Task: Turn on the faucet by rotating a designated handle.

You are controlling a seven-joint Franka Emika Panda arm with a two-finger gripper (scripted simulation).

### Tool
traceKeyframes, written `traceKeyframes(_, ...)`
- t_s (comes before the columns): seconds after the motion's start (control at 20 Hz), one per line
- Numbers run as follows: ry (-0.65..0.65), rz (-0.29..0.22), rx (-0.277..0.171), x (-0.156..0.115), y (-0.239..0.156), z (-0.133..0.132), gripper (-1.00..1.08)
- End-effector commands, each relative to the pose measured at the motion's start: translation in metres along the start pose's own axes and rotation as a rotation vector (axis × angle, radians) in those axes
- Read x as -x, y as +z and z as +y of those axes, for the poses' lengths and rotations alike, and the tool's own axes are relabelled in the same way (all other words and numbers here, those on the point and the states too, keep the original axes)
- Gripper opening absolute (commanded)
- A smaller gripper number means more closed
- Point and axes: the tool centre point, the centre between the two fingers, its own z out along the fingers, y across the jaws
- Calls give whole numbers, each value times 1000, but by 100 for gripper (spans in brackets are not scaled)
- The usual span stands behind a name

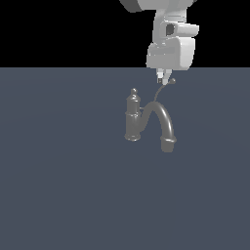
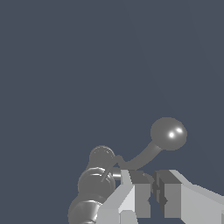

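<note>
**Gripper poised at the ball tip of the faucet handle**

Faucet standing upright on a flat slate-blue ground, seen near the middle of the exterior view. Its vertical cylindrical body carries a knob finial on top; a thick arched spout bends from the body toward the exterior view's right and ends in a downward-facing mouth. The handle, a thin curved lever, rises from the body behind the spout and ends in a small ball tip.

The white arm descends from the upper edge of the exterior view, and the gripper hangs directly above the handle. The ball tip sits just beside the fingertips, on the exterior view's right of them. In the wrist view the ball lies beyond the two fingers, outside the gap between them; whether it touches a finger cannot be told.

The jaws stand nearly together, with only a narrow slit between the dark pads, and nothing is clamped there.

No brand, label or legible writing appears on any surface.
</note>
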Motion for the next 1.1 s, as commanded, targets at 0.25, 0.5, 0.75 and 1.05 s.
traceKeyframes(0.25, -6, -3, -1, -5, 0, -12, -100)
traceKeyframes(0.5, 0, -1, 0, -9, 0, -25, -100)
traceKeyframes(0.75, 7, 1, 0, -13, 0, -37, -100)
traceKeyframes(1.05, 14, 2, 0, -17, 1, -52, -100)
